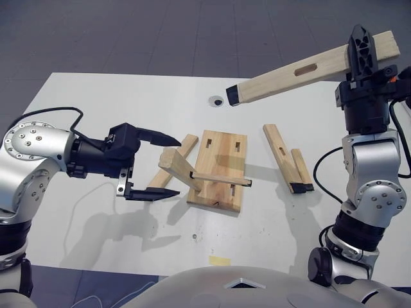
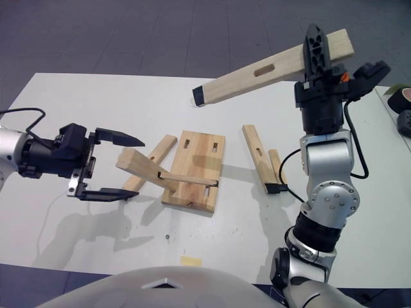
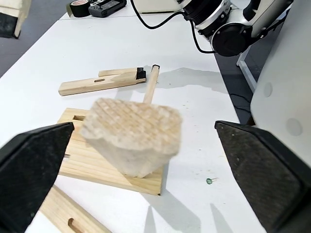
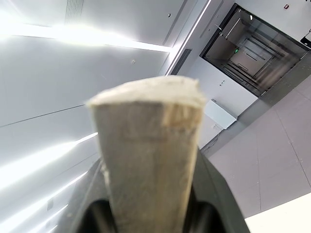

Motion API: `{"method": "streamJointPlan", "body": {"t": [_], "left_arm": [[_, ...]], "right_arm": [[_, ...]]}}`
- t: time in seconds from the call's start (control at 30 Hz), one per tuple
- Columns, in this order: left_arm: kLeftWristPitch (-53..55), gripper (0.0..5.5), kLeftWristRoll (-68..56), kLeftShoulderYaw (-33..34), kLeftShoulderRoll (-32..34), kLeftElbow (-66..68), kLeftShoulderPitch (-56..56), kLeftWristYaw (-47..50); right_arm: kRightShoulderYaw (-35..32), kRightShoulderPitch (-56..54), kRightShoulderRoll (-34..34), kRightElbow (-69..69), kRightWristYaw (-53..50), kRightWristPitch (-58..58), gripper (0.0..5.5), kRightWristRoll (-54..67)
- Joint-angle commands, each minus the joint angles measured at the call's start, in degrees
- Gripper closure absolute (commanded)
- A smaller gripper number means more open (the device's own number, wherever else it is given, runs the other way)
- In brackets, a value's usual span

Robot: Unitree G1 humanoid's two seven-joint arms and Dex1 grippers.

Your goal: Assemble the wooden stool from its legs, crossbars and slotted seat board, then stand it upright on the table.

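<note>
At mid-table, the slotted seat board (image 1: pixel 221 168) lies flat, and one leg (image 1: pixel 180 168) leans up out of it at a tilt, with a thin crossbar (image 1: pixel 221 180) running from its side across the board. The left gripper (image 1: pixel 177 165) has its jaws spread wide, one on each side of that leg's upper end and touching neither face. The right gripper (image 1: pixel 363 40) is raised over the table's far right, jaws clamped on a second leg (image 1: pixel 302 72) near its bare end, the black-capped end pointing toward the middle.

The wood looks stiff and fairly light, with smooth sawn faces. A squeeze across the tilted leg's flat sides just below its top should hold, though the joint seems loose and the slim crossbar could slip free or crack if twisted.

A third leg (image 1: pixel 188 144) lies partly beneath the tilted one, close to the lower jaw. Right of the board rest another slotted leg (image 1: pixel 277 154) and a shorter piece (image 1: pixel 300 168) just beside it.
</note>
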Motion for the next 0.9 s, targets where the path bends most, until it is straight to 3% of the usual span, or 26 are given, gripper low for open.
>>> {"method": "streamJointPlan", "body": {"t": [0.03,0.5,0.73,0.9], "left_arm": [[-0.64,0.88,0.26,-1.22,-0.36,-0.66,-0.53,-0.69],[1.68,3.33,-2.19,-1.75,-4.07,-3.27,-0.08,3.14],[2.10,3.40,8.00,-7.07,-15.51,-3.87,0.37,23.38],[3.86,3.43,9.20,-10.69,-19.73,-8.48,1.86,30.14]], "right_arm": [[0.51,0.51,-0.61,0.69,-0.65,0.86,4.49,-1.37],[1.34,2.64,-2.40,2.35,0.85,2.59,4.49,-7.96],[6.00,8.23,-8.79,0.62,5.73,4.45,4.50,-24.54],[8.56,11.87,-9.31,-1.35,10.54,4.79,4.50,-29.09]]}}
